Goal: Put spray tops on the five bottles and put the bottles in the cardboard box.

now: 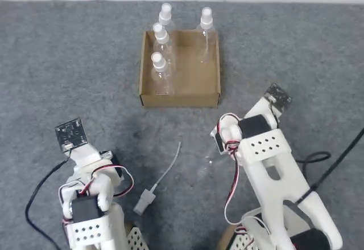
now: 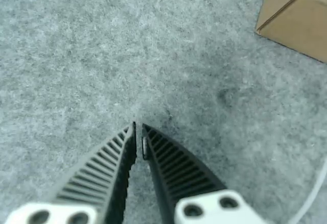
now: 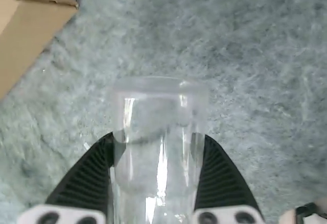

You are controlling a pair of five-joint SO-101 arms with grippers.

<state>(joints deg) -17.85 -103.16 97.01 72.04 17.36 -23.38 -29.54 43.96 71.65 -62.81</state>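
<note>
Right gripper (image 3: 158, 143): my jaws clamp a clear bottle (image 3: 159, 104) from both sides, over grey carpet (image 2: 102, 55) near the cardboard box (image 1: 180, 98). Left gripper (image 2: 139, 128): jaws almost closed, holding nothing. A loose spray top (image 1: 144, 200) lies between my arms. Four capped bottles (image 1: 158, 63) stand in the box.

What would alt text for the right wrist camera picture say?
A clear plastic bottle is gripped between the right tool's two black fingers, over grey carpet. A corner of the cardboard box lies nearby.
</note>
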